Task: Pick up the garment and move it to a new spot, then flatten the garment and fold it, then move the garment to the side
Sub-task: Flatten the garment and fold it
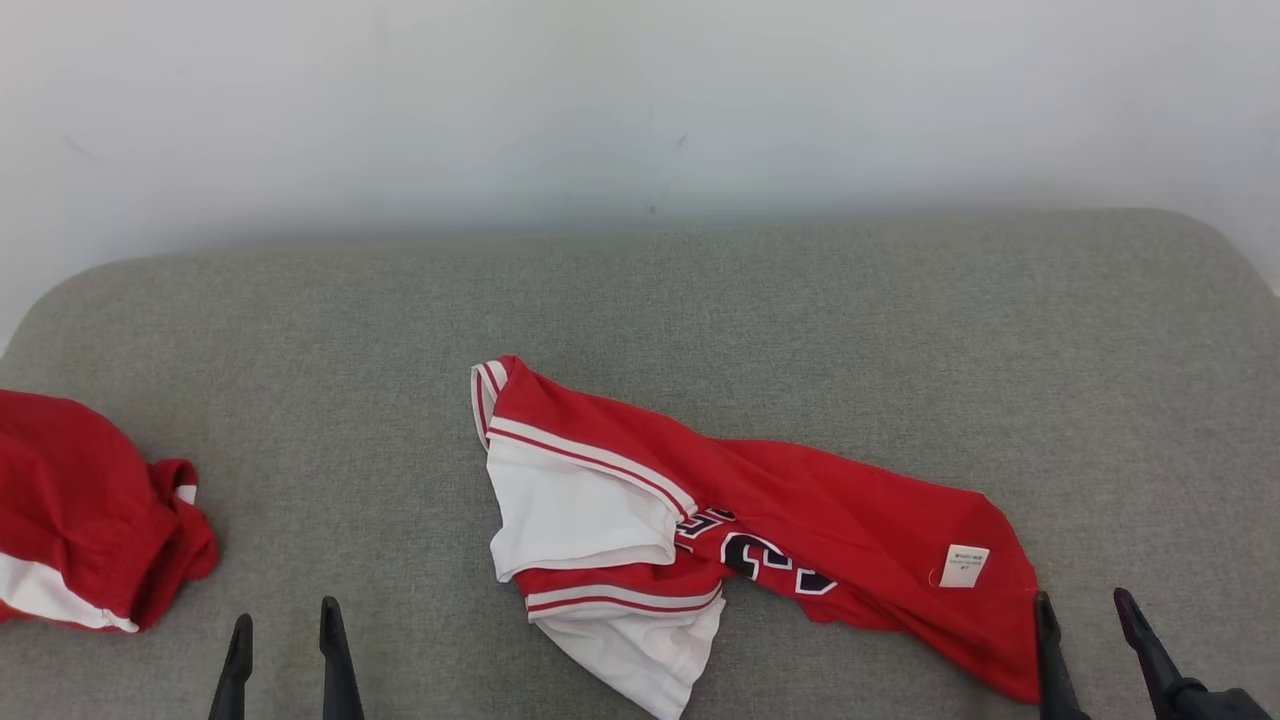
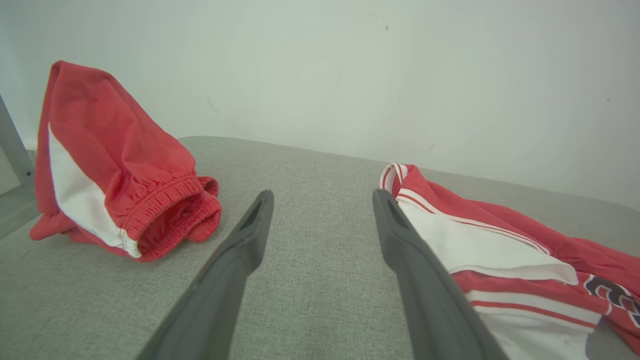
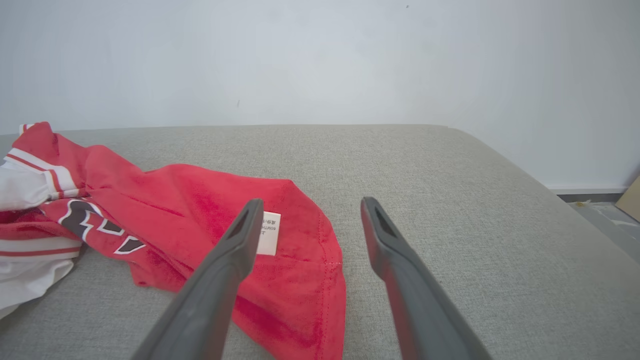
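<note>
Because the garment [image 1: 820, 510] lies crumpled with its long axis running from the middle of the grey upholstered surface [image 1: 700, 300] toward the robot's near right, the right hand [image 1: 1083, 597] is the nearer one. Its fingers stand apart and empty at the red hem end, near the white label [image 1: 965, 566]. The left hand [image 1: 285, 612], fingers likewise apart and empty, hovers well to the left of the white sleeves. A second red garment [image 1: 80, 500] sits bunched at the far left, well apart from the first. No obstruction is judged to lie between either hand and the cloth.
</note>
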`<state>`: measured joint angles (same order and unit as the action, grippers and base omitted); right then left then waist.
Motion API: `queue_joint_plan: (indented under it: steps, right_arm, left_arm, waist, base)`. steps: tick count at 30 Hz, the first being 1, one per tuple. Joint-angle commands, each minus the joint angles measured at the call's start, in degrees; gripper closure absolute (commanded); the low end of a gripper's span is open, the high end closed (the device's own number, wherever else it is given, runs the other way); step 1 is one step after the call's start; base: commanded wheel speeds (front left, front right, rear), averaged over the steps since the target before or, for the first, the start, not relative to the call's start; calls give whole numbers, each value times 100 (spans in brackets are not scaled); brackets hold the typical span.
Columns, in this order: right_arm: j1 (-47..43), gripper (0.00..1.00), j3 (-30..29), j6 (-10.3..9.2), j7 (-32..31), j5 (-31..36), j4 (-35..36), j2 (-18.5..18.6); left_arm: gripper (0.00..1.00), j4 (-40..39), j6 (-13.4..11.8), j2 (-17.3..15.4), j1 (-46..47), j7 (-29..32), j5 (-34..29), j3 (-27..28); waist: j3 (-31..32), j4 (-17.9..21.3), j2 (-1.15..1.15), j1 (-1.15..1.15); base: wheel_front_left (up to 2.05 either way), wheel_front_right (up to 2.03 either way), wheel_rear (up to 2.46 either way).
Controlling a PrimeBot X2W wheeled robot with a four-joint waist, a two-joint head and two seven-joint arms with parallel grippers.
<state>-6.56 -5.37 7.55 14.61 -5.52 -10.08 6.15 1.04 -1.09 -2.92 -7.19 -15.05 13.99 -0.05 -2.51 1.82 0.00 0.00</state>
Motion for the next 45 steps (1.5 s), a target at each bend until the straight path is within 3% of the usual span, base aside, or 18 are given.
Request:
queue_joint_plan:
  steps: [1, 10, 22, 27, 30, 35, 45]
  right_arm:
    - [33, 0, 29, -12, 32, 45, -6, 4]
    - [-149, 0, 542, -12, 62, 192, 324, -114]
    - [-258, 0, 543, -12, 64, 273, 443, -263]
    - [-264, 0, 612, -12, 64, 235, 444, -293]
    - [-241, 0, 637, -12, 65, 242, 409, -303]
    - [-136, 0, 690, -12, 65, 245, 408, -319]
    - [-28, 0, 763, -12, 64, 184, 481, -328]
  left_arm:
    - [0, 11, -20, 4, -82, -19, 26, 2]
    - [0, 257, 47, 3, -181, -19, -27, -75]
    - [0, 535, 167, 4, 169, -19, -186, -32]
    - [0, 1024, 361, -32, 522, -18, -83, 32]
    - [0, 1566, 504, -127, 1053, 319, 90, -9]
    - [0, 2527, 627, -250, 2068, 1500, 476, -34]
    - [0, 3333, 755, -487, 2815, 2323, 845, -58]
  waist:
    - [50, 29, 0, 0]
    - [230, 80, 0, 0]
    - [283, 297, 0, 0]
    - [262, 444, 0, 0]
    - [202, 560, 0, 0]
    - [-53, 888, 0, 0]
    - [-348, 1359, 0, 0]
  base:
    - [0, 0, 0]
    - [0, 0, 0]
    - [0, 0, 0]
    - [0, 0, 0]
    - [0, 0, 0]
    - [0, 0, 0]
    - [0, 0, 0]
